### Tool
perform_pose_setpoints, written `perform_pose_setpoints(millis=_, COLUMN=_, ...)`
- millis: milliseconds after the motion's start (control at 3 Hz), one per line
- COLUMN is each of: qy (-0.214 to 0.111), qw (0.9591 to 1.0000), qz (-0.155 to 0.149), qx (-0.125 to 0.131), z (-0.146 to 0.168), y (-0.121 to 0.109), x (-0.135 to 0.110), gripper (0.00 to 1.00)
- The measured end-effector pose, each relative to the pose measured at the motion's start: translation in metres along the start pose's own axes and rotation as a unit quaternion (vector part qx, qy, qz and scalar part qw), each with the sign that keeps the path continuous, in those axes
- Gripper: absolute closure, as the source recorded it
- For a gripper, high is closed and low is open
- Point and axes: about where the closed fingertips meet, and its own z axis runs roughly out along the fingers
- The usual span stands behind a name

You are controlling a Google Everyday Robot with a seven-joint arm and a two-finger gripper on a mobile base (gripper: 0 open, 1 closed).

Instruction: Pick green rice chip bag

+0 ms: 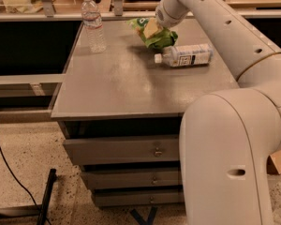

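Observation:
The green rice chip bag is a crumpled bright-green foil bag at the back of the grey table, just behind a lying bottle. My gripper reaches down from the white arm onto the bag's top. It is shut on the bag, with one pale finger pressed against the foil. The bag's left end is tilted up slightly off the table. The rest of the gripper is hidden behind the wrist.
A white-labelled plastic bottle lies on its side right in front of the bag. An upright clear water bottle stands at the back left. A rail runs behind the table. Drawers are below the table top.

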Motion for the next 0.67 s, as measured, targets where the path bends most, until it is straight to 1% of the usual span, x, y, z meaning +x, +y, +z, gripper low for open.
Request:
perform_pose_setpoints(millis=333, qy=-0.028, qw=0.9996, qz=-0.009, qx=-0.004, z=-0.0154, y=-0.0019, x=-0.0168, gripper=1.0)
perform_pose_setpoints(millis=667, qy=-0.029, qw=0.9995, qz=-0.01, qx=-0.004, z=-0.0158, y=-0.0019, x=-0.0177, gripper=1.0)
